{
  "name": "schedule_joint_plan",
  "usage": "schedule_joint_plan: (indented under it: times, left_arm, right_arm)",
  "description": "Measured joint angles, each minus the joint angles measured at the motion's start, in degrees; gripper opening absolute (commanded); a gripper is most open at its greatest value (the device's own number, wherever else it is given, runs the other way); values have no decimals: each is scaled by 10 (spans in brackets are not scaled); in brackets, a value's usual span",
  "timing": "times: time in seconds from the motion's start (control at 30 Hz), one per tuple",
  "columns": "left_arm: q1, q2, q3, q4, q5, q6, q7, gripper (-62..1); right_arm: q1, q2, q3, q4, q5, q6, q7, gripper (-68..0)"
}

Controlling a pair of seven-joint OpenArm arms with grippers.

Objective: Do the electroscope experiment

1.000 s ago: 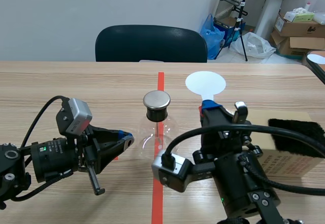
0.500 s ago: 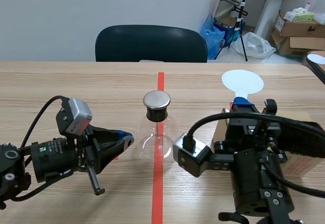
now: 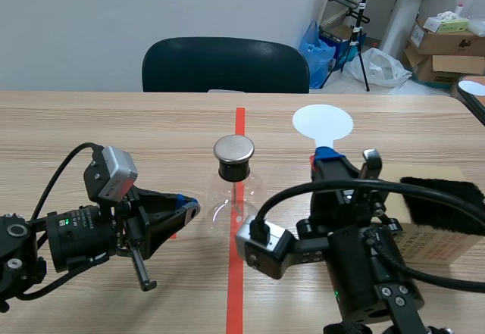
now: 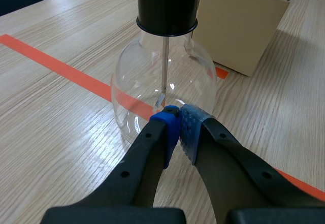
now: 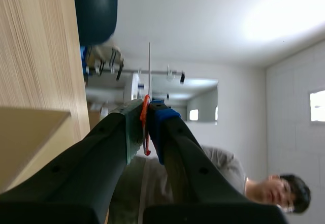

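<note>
Disc (image 3: 323, 121): pinched upright in my right gripper (image 3: 327, 157), apart from flask cap (image 3: 233, 149). Left gripper (image 4: 177, 125): pressed together, empty. Touching the cap: not yet done, I judge.

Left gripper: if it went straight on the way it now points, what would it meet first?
The clear round glass flask with the black stopper, which stands directly ahead of the shut left gripper. The tips look almost against its wall, but whether they actually touch it is unclear.

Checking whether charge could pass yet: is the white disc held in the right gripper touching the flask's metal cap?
Apart. In the scene view a wide stretch of table shows between the white disc and the metal cap.
</note>
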Motion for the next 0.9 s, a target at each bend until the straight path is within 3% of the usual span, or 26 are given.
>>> schedule_joint_plan:
  times: [0.3,0.5,0.9]
  left_arm:
    - [0,0,0,0,0,0,0,-579]
    - [0,0,0,0,0,0,0,-579]
    - [0,0,0,0,0,0,0,-579]
  right_arm:
    - [0,0,0,0,0,0,138,-665]
    - [0,0,0,0,0,0,199,-665]
    - [0,0,0,0,0,0,223,-665]
